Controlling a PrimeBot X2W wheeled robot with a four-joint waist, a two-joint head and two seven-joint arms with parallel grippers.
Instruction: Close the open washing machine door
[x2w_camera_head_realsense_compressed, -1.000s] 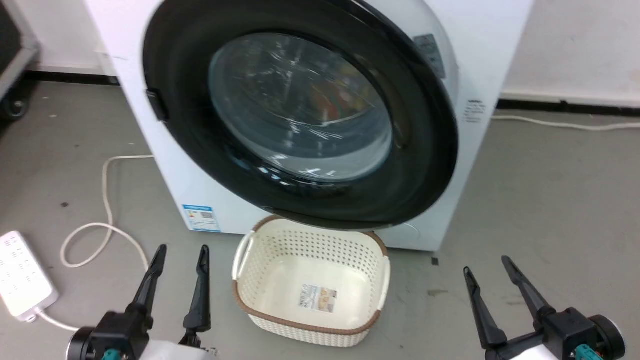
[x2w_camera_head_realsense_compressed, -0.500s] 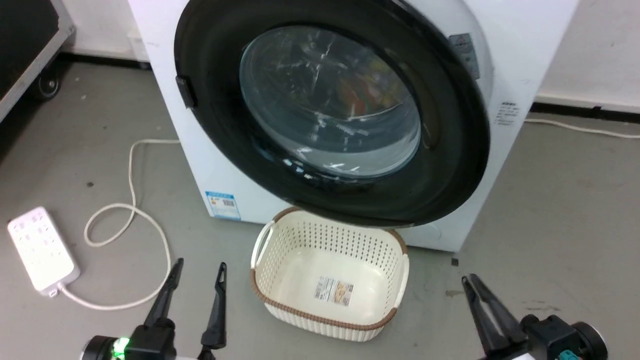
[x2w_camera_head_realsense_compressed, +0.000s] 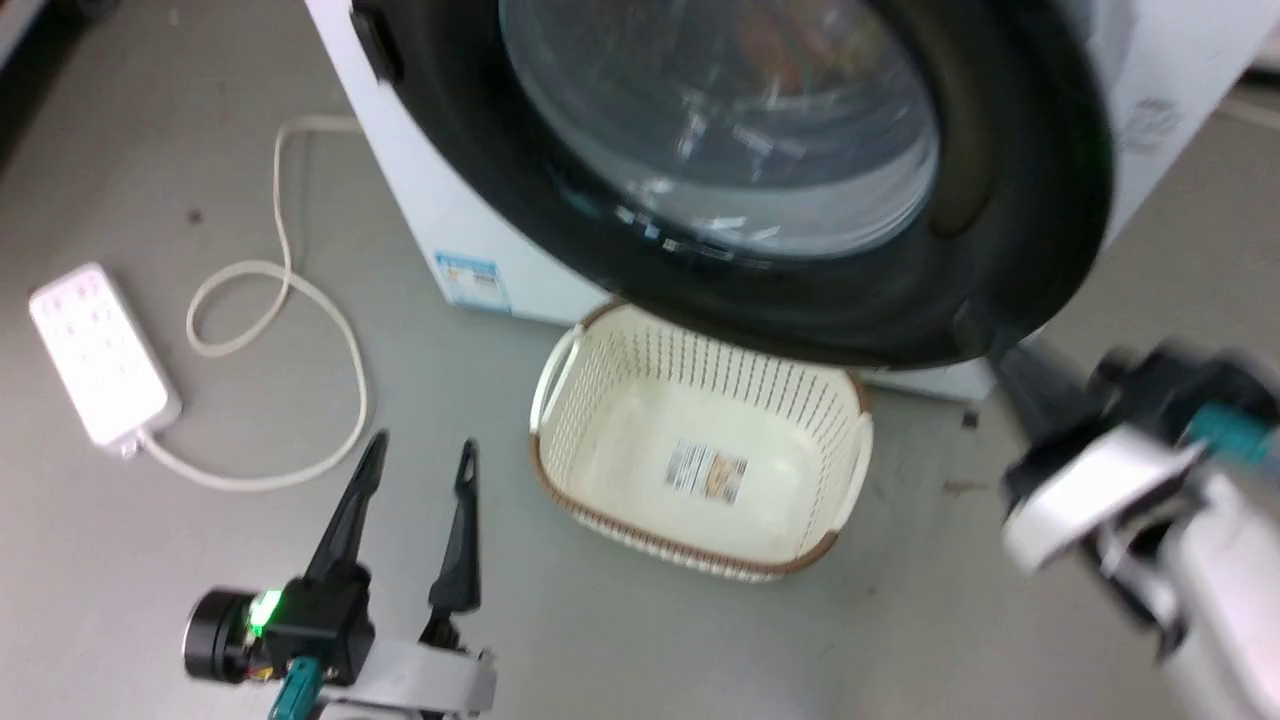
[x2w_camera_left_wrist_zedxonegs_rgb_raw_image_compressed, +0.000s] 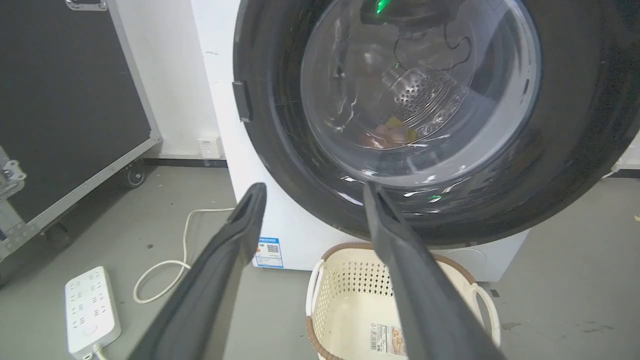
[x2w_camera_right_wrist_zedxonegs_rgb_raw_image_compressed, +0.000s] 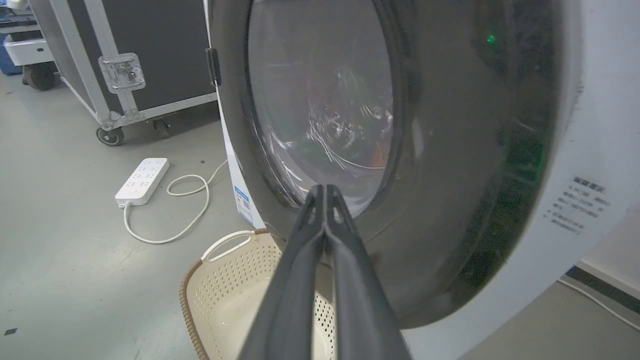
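The washing machine door (x2w_camera_head_realsense_compressed: 1010, 200), a glossy black ring around a bulging glass window (x2w_camera_head_realsense_compressed: 720, 120), stands out from the white machine front (x2w_camera_head_realsense_compressed: 470, 230), and its lower rim overhangs the basket. Its latch tab (x2w_camera_left_wrist_zedxonegs_rgb_raw_image_compressed: 243, 100) is on the left edge. My left gripper (x2w_camera_head_realsense_compressed: 423, 447) is open low on the floor side, well short of the door; from its wrist the gripper (x2w_camera_left_wrist_zedxonegs_rgb_raw_image_compressed: 314, 189) frames the door's lower rim (x2w_camera_left_wrist_zedxonegs_rgb_raw_image_compressed: 575, 150). My right gripper (x2w_camera_head_realsense_compressed: 1005, 355), blurred, reaches the door's lower right rim. In the right wrist view this gripper (x2w_camera_right_wrist_zedxonegs_rgb_raw_image_compressed: 324, 190) is shut and empty, pointing at the door (x2w_camera_right_wrist_zedxonegs_rgb_raw_image_compressed: 450, 175).
A cream perforated basket (x2w_camera_head_realsense_compressed: 690, 548) with a brown rim sits on the grey floor under the door. A white power strip (x2w_camera_head_realsense_compressed: 100, 355) and its looped cord (x2w_camera_head_realsense_compressed: 300, 290) lie to the left. A black wheeled case (x2w_camera_left_wrist_zedxonegs_rgb_raw_image_compressed: 65, 100) stands at the far left.
The head camera has moved closer and tilted down. My right gripper went from open to shut and moved toward the door's lower right rim. The left gripper stays open.
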